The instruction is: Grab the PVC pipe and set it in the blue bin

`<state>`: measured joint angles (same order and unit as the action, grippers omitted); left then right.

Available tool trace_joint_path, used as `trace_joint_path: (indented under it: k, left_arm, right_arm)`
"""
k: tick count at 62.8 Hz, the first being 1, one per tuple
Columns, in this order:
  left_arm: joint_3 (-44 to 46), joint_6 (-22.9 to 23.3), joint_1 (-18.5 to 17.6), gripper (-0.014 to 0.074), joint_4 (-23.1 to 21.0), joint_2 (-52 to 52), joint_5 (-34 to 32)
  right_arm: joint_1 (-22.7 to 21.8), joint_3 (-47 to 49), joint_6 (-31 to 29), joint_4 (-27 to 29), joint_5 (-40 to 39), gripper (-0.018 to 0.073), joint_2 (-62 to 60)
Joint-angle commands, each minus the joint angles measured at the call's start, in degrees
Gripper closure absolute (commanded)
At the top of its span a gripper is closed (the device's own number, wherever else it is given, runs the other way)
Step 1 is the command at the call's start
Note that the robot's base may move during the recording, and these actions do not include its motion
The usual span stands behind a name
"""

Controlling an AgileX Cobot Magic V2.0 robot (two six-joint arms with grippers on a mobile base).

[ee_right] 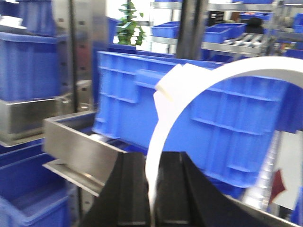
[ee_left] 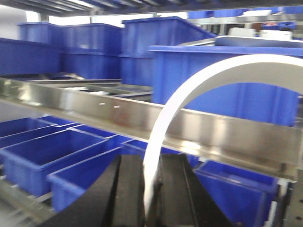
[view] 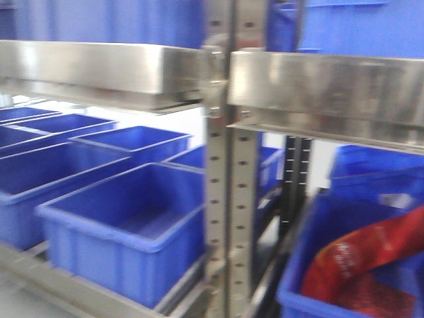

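Observation:
In the left wrist view my left gripper (ee_left: 151,163) is shut and empty behind a white curved part of my own wrist, which arcs up and to the right in front of a steel shelf rail. In the right wrist view my right gripper (ee_right: 155,160) is shut and empty behind a similar white curved part of my own wrist, in front of a tilted blue bin (ee_right: 227,123). Empty blue bins (view: 99,258) stand on the lower shelf in the front view. Neither gripper shows in the front view.
A steel upright post (view: 222,199) divides the shelving. Steel shelf rails (view: 99,69) run above the bins. At the lower right a blue bin (view: 298,291) holds a red bag (view: 371,258). More blue bins stand on the upper shelf (ee_left: 161,47).

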<state>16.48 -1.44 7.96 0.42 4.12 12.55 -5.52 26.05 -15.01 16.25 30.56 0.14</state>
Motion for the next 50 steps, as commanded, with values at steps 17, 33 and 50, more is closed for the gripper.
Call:
trace_joint_path:
  k: [17, 33, 50]
  left_arm:
    - [0.13, -0.04, 0.03, 0.0707, 0.04, -0.23, -1.56]
    - [0.13, -0.04, 0.03, 0.0707, 0.04, -0.23, -1.56]
    - [0.13, -0.04, 0.03, 0.0707, 0.04, -0.23, -1.56]
  right_arm:
    - [-0.06, -0.12, -0.13, -0.03, -1.83, 0.0727, -0.14]
    - [-0.06, -0.12, -0.13, -0.03, -1.83, 0.0727, -0.14]
    - [-0.06, -0.12, -0.13, -0.03, -1.83, 0.0727, -0.14]
